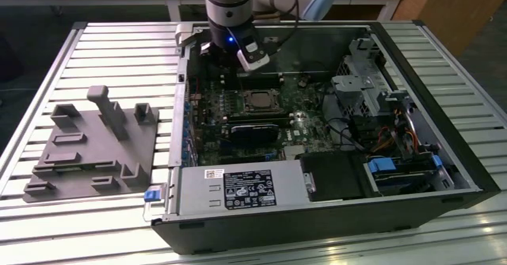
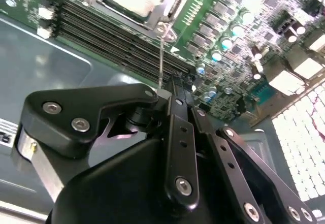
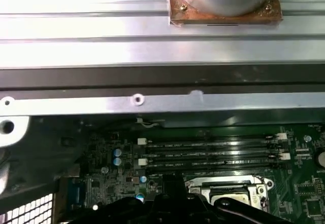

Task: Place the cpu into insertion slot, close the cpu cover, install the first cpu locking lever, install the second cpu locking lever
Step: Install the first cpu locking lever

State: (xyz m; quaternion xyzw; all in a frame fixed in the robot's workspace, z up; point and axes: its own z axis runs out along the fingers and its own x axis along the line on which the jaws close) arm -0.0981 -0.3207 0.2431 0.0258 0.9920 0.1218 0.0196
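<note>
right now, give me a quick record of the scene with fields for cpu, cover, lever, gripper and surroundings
cpu: seated in place on the motherboard
cpu cover: looks lowered around the cpu
locking lever: thin metal rod standing up from the cover's corner, running to the gripper
gripper: over the memory slots beside the cpu, tip at the lever's free end
surroundings: open computer case on a slatted table; grey fixture tray on the exterior view's left of the case
</note>
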